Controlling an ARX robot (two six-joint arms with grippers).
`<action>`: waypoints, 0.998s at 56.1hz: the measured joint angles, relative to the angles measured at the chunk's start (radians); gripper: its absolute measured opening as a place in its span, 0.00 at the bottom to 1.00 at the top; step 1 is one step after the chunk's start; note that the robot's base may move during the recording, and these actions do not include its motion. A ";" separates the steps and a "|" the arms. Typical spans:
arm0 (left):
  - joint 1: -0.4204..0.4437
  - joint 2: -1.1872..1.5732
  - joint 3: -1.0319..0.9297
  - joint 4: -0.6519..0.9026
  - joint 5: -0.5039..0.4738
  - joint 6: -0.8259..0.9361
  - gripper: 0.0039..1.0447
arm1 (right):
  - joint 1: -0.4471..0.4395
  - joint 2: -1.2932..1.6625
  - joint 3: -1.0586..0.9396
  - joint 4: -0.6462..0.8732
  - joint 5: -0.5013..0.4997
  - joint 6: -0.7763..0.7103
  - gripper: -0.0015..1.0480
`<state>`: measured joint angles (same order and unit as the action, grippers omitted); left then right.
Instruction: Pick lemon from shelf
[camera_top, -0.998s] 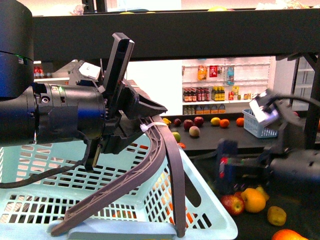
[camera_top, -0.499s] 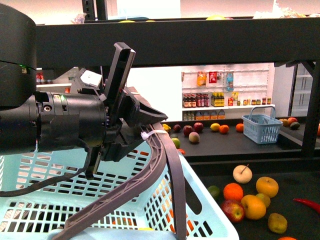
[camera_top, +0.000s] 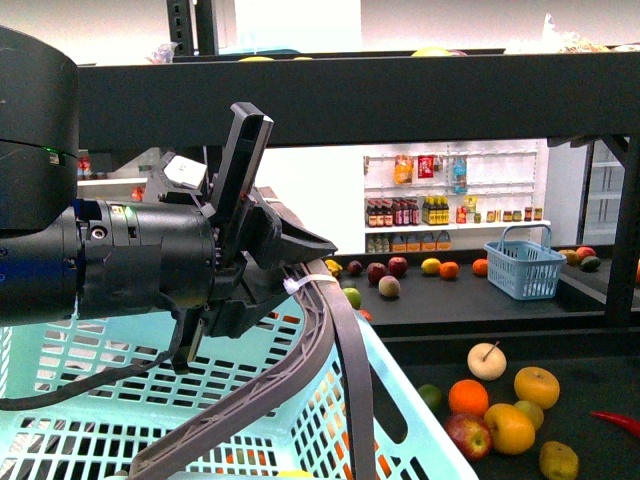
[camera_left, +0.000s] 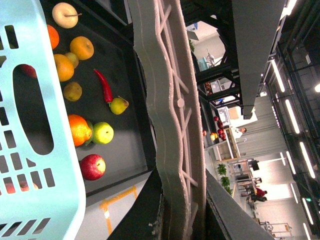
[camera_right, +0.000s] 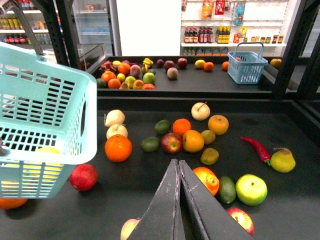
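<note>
While the right pincer (camera_right: 176, 162) sits closed, lemon (camera_right: 46, 150) inside basket (camera_right: 55, 95), well apart.

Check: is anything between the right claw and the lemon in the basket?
Yes. The lemon shows both above and through the slatted side wall of the basket, and that wall stands between it and the shut right claw.

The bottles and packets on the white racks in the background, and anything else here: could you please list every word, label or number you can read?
None can be read.
Bottles and packets on the white racks: labels too small and blurred.
Left gripper, light blue basket: no print visible.
</note>
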<state>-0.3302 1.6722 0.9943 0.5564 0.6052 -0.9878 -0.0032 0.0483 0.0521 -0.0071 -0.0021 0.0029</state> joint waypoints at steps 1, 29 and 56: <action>0.000 0.000 0.000 0.000 0.000 0.000 0.11 | 0.000 -0.001 -0.002 0.000 0.000 0.000 0.03; 0.000 0.000 0.000 0.000 -0.001 -0.002 0.11 | 0.001 -0.042 -0.037 0.005 0.000 0.000 0.08; 0.000 0.000 0.000 0.000 -0.001 -0.002 0.11 | 0.001 -0.042 -0.037 0.005 0.000 0.000 0.93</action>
<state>-0.3302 1.6722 0.9943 0.5564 0.6041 -0.9897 -0.0025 0.0063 0.0151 -0.0017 -0.0025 0.0025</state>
